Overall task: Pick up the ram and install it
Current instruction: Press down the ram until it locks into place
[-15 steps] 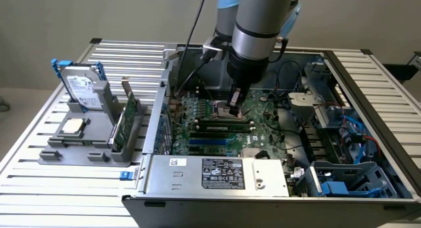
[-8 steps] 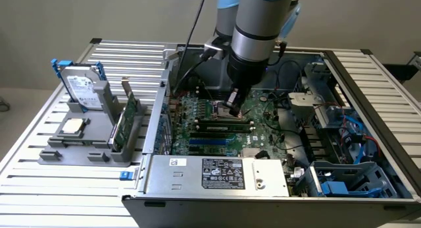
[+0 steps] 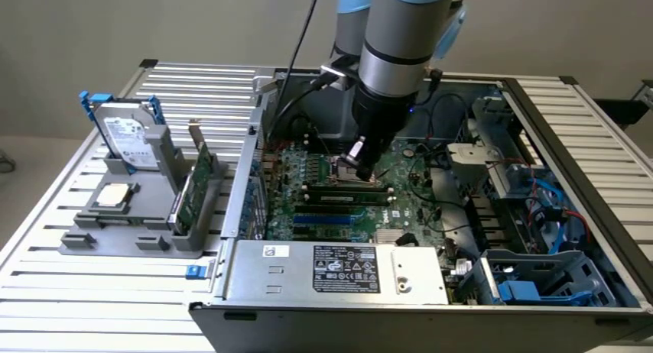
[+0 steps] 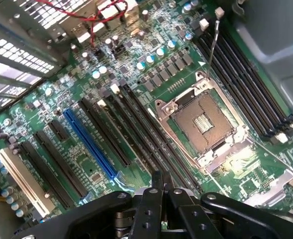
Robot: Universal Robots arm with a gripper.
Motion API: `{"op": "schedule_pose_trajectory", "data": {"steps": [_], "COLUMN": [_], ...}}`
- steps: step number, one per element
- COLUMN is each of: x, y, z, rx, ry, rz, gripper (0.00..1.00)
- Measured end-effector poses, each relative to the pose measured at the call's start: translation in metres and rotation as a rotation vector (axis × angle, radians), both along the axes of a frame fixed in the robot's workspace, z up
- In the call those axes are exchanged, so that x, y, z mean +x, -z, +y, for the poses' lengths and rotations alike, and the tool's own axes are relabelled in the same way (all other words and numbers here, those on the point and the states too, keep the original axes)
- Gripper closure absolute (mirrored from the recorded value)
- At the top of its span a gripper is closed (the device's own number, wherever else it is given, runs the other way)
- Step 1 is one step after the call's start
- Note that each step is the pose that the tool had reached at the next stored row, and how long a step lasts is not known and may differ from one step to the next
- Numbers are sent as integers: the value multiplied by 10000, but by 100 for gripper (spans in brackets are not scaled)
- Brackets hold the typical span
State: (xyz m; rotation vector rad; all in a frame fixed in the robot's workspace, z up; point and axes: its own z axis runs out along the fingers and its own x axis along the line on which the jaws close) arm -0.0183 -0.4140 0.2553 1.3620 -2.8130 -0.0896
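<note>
My gripper [image 3: 359,168] hangs inside the open computer case, low over the motherboard [image 3: 408,208], with its fingers shut together and nothing between them. In the wrist view the closed gripper [image 4: 162,180] points down at the long dark memory slots [image 4: 141,129] next to the empty CPU socket [image 4: 204,122]. Just in front of the fingertips in the exterior view, a narrow green stick with dark chips, the ram [image 3: 345,190], lies along one of those slots. Whether the fingers touch it I cannot tell.
A grey fixture [image 3: 112,242] on the slatted table at the exterior view's left holds a hard drive [image 3: 131,139], a CPU [image 3: 112,194] and a tall green expansion card [image 3: 196,186]. The power supply [image 3: 337,270] fills the case front. Drive cages and cables [image 3: 540,208] crowd the right.
</note>
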Motion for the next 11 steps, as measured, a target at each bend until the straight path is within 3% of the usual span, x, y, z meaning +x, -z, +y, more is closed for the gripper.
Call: {"op": "schedule_pose_trajectory", "data": {"steps": [6, 11], "x": [0, 0], "y": [1, 1], "z": [0, -1], "rx": [-6, -47], "ry": [1004, 1710], "rz": [0, -2], "gripper": [89, 89]}}
